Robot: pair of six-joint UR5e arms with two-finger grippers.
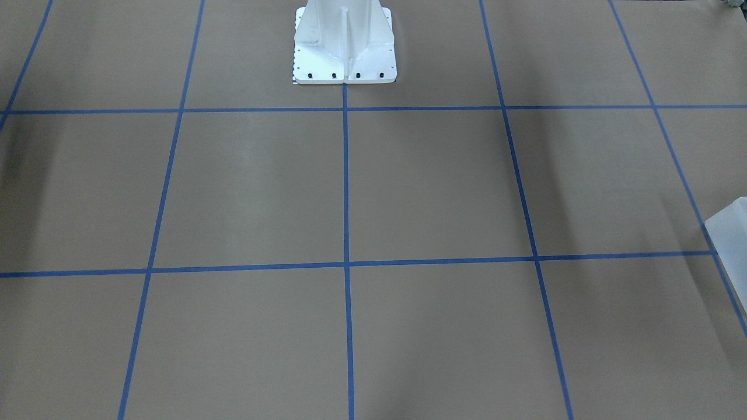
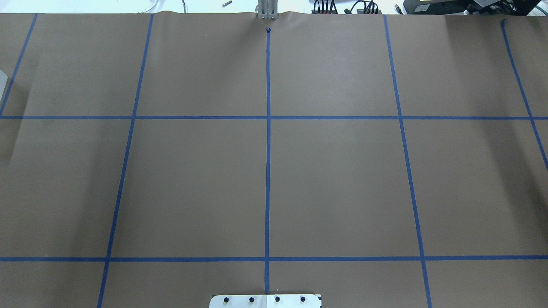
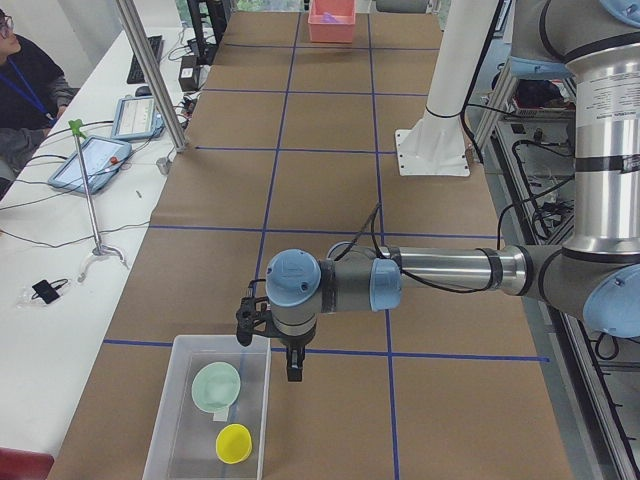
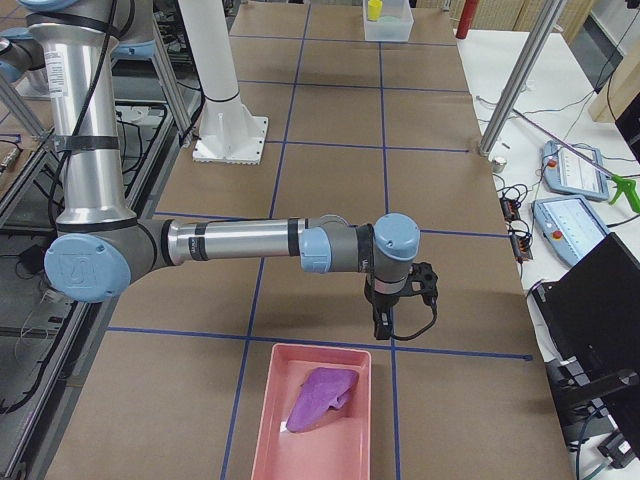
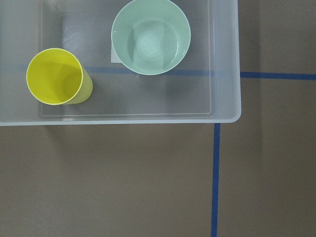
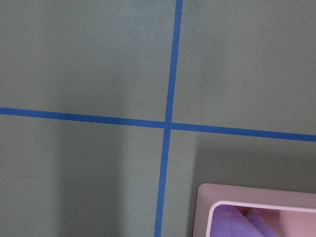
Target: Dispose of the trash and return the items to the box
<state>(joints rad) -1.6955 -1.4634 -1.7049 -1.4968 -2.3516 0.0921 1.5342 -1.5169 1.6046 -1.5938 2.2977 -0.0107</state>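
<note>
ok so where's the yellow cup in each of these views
Exterior front-facing: not in it.
Overhead exterior: not in it.
Exterior left: yellow cup at the bottom edge, inside the translucent box, nearer the camera than the green bowl.
Exterior right: tiny at the top edge, in the far box.
Left wrist-mounted: upper left, in the box beside the bowl.
Right wrist-mounted: not in it.
Shared landmark: the box; its corner also shows at the front-facing view's right edge.

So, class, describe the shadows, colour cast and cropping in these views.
Front-facing view: soft, broad shadow bands; the box cropped at the right edge. Right wrist view: greenish cast, pink tray cut off. Left wrist view: tape shows through the box floor.
</note>
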